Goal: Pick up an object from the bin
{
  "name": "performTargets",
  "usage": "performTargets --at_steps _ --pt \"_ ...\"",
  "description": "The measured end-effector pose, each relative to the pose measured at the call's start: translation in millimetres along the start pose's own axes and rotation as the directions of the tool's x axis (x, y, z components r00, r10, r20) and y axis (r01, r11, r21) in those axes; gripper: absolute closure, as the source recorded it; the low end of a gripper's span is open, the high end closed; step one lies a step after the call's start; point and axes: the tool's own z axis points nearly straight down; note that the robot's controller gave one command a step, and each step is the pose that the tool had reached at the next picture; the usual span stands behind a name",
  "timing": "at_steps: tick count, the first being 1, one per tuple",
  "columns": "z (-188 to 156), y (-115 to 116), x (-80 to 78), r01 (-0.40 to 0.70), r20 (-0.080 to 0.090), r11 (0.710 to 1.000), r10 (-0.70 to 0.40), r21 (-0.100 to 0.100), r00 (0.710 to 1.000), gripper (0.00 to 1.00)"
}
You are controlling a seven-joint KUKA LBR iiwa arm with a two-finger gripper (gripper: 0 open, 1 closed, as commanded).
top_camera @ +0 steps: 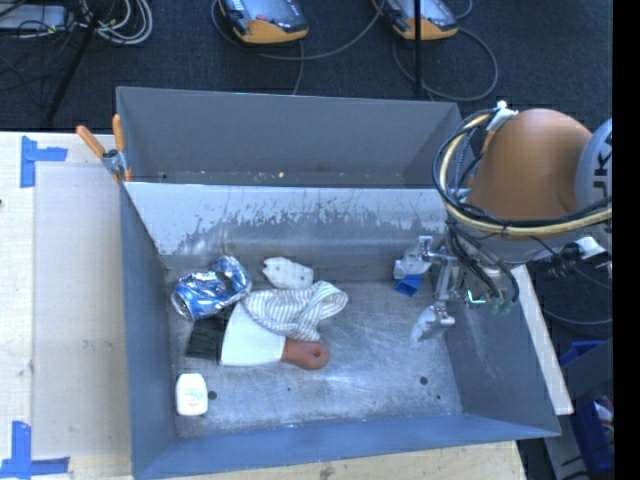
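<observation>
We see the arm reaching into the bin from the right, its orange cover and looped cables hanging above the bin's right wall. Below them the tool sits low over the floor, close to the right wall and nearer the back wall than the front. We cannot tell whether it is released or clenched, and we see nothing that we could call held.

The thing nearest the tool is a small blue piece. It lies on the floor just beside the tool, on the side away from the right wall and not far from the back wall. We cannot tell whether the two touch.

Everything else lies well apart from the tool, in the left half of the floor. A crushed silver and blue drink can sits closest to the left wall. Just beside it, towards the middle, is a small white lump. A striped cloth lies bunched in front of that lump and touches it. The cloth overlaps a flat white thing with a black end towards the left wall and a reddish-brown end towards the middle. Alone near the front left corner lies a small white and yellow tube. The floor between this group and the tool is bare metal.
</observation>
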Motion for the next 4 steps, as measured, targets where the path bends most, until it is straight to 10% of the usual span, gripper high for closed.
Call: performTargets --at_steps 2,3,4 --pt "58 30 -33.8 0.064 0.015 0.998 -0.064 0.002 0.998 0.0" --pt "73 48 -48.8 0.356 0.002 0.935 -0.356 0.001 0.935 0.0" --pt "60 99 -33.0 0.411 0.007 0.912 -0.411 0.003 0.912 0.0"
